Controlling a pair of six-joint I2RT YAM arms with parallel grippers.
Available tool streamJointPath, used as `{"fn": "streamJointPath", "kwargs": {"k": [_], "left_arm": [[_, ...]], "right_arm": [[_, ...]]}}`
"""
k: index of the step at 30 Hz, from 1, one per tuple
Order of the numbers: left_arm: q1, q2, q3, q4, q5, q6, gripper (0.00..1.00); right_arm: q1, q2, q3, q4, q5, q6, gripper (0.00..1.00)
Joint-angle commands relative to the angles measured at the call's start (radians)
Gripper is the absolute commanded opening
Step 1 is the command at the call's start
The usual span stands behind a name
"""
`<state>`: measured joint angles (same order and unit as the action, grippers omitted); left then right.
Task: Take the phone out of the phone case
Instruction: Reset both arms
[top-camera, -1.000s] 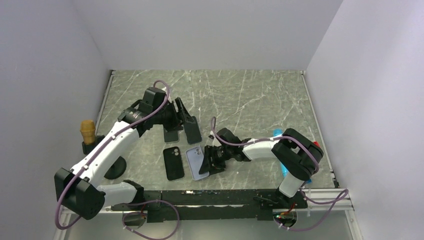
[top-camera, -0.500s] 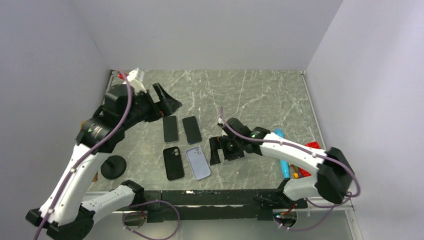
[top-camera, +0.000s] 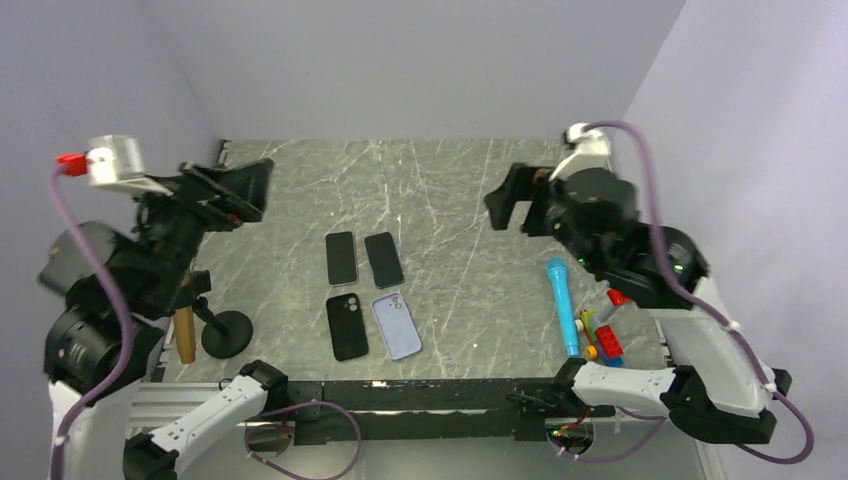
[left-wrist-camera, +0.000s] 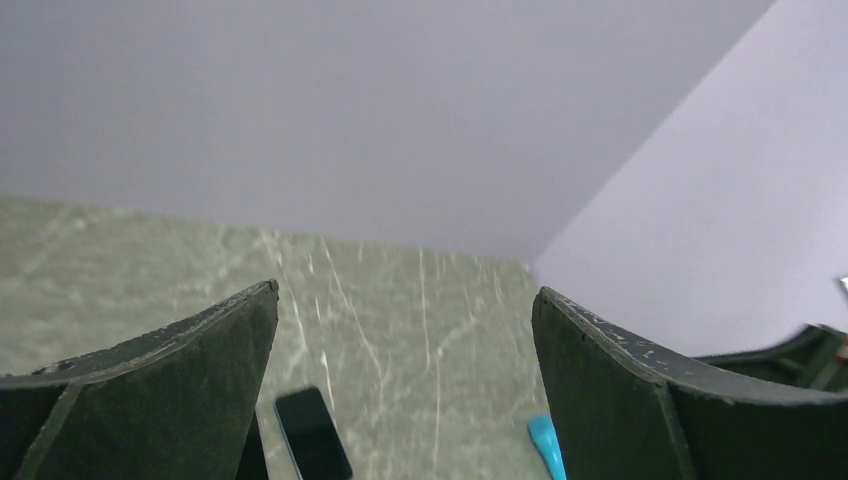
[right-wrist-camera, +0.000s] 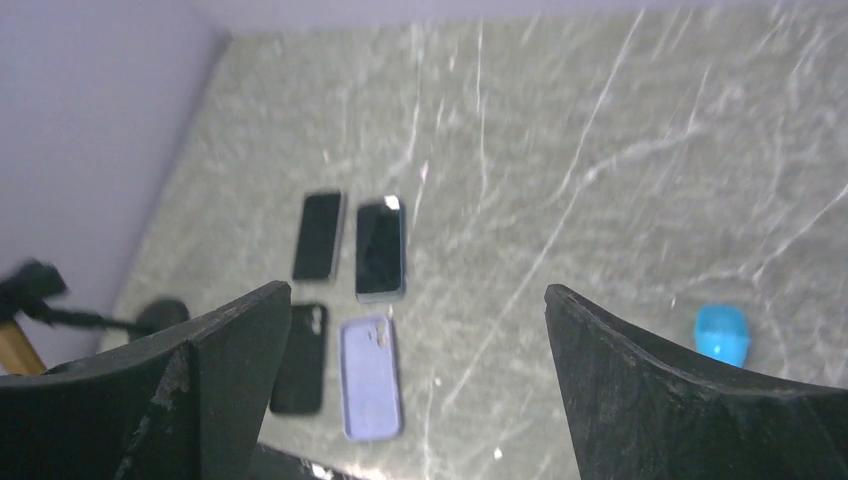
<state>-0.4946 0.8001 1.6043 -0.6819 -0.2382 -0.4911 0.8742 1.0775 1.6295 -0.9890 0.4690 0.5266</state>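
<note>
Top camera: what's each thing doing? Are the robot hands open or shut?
left gripper: open, raised, empty.
right gripper: open, raised, empty.
phone by black case: flat, screen up, dark.
phone by lavender case: flat, screen up, dark.
black case: flat, open side up.
lavender case: flat, open side up.
blue toy microphone: lying flat.

Noting broad open table (top-camera: 470, 190) behind and right of the central cluster. Logging left phone (top-camera: 342, 257), right phone (top-camera: 383, 259), black case (top-camera: 347, 326), lilac case (top-camera: 396, 324) lying close together, leaving only narrow gaps between. Flagging blue toy microphone and toy bricks (top-camera: 608, 341) crowding the right edge, black stand (top-camera: 226, 333) blocking near left.
</note>
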Motion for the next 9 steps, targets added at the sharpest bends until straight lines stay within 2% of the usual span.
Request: {"fn": "streamJointPath", "kwargs": {"k": [1,4,7,9], "left_arm": [[-0.001,-0.023,0.061,0.099,-0.127,0.112,0.99],[-0.002,-0.04,0.078,0.089,-0.164,0.127,0.99],[-0.002,-0.052,0.077,0.085,-0.17,0.13,0.99],[-0.002,-0.057,0.075,0.078,-0.171,0.123,0.99]], "right_arm": [[0.0,-0.03,0.164,-0.052,0.167,-0.064,1.0],[0.0,-0.081,0.163,0.041,0.163,-0.096,1.0],[-0.001,-0.075,0.181,0.032,0.187,-0.124,1.0],[0.0,-0.079,0.184,0.037,0.124,-0.165,1.0]]}}
